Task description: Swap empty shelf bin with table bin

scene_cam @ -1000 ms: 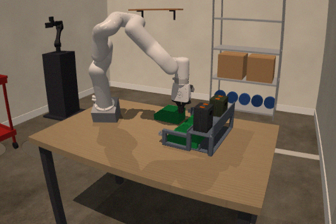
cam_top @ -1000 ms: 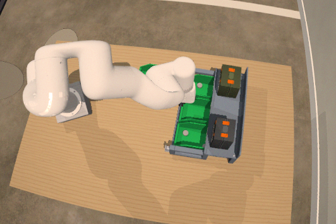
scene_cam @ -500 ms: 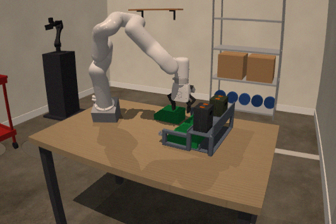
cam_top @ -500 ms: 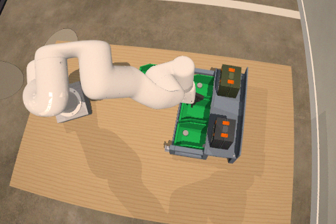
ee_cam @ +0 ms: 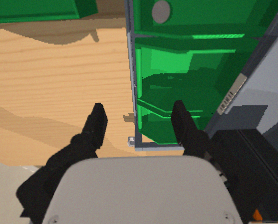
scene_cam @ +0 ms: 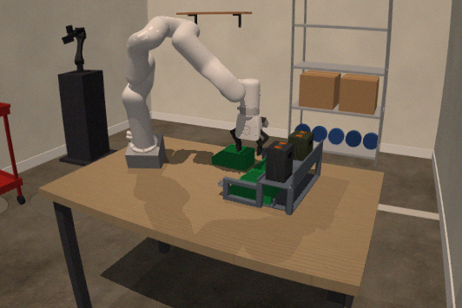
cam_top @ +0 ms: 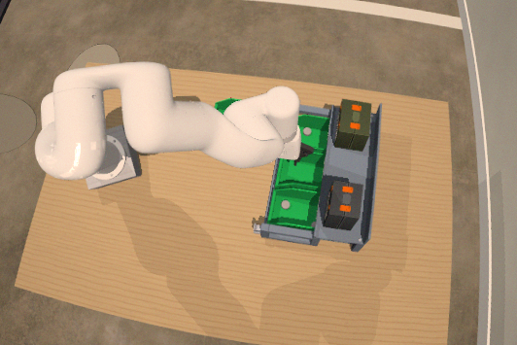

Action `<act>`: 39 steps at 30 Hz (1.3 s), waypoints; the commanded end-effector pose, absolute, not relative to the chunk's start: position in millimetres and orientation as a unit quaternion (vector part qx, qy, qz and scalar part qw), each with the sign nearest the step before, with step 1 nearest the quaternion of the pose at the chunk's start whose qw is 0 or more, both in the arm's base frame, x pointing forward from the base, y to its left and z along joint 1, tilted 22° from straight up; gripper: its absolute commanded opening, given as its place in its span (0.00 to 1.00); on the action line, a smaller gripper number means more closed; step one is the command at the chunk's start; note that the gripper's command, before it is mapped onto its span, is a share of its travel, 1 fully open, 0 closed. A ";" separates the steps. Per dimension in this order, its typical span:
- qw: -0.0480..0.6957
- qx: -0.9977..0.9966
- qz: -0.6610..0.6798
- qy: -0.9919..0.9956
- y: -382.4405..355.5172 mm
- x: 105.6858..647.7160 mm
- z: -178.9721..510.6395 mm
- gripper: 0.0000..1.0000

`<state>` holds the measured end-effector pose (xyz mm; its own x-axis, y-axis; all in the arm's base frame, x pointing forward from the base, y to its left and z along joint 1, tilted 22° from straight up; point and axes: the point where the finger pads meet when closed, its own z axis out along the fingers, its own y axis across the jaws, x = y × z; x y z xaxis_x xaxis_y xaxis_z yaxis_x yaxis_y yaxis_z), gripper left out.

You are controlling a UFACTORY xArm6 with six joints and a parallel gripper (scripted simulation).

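A grey shelf (cam_top: 346, 168) stands on the table with three green open bins in its front row. The middle bin (cam_top: 301, 170) looks empty; it also shows in the wrist view (ee_cam: 185, 85). The far bin (cam_top: 311, 125) and the near bin (cam_top: 292, 205) each hold a grey round part. Another green bin (scene_cam: 233, 156) stands on the table beside the shelf's far end, mostly hidden by my arm in the top view (cam_top: 225, 104). My gripper (ee_cam: 138, 110) is open and empty. It hangs above the shelf's front lip at the middle bin, one finger over the table, one over the bin (scene_cam: 248, 147).
Two dark boxes with orange marks (cam_top: 355, 124) (cam_top: 344, 204) sit on the shelf's upper board behind the bins. My arm's base (cam_top: 109, 164) is at the table's left. A tall metal rack (scene_cam: 340, 68) stands behind the table.
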<state>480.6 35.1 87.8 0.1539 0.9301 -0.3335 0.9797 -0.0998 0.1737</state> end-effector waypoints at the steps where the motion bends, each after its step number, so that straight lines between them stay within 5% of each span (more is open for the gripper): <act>1: 0.179 0.738 -0.068 0.647 35.8 481.9 89.4 0.95; 39: 0.179 0.738 -0.068 0.647 22.4 487.4 52.5 0.95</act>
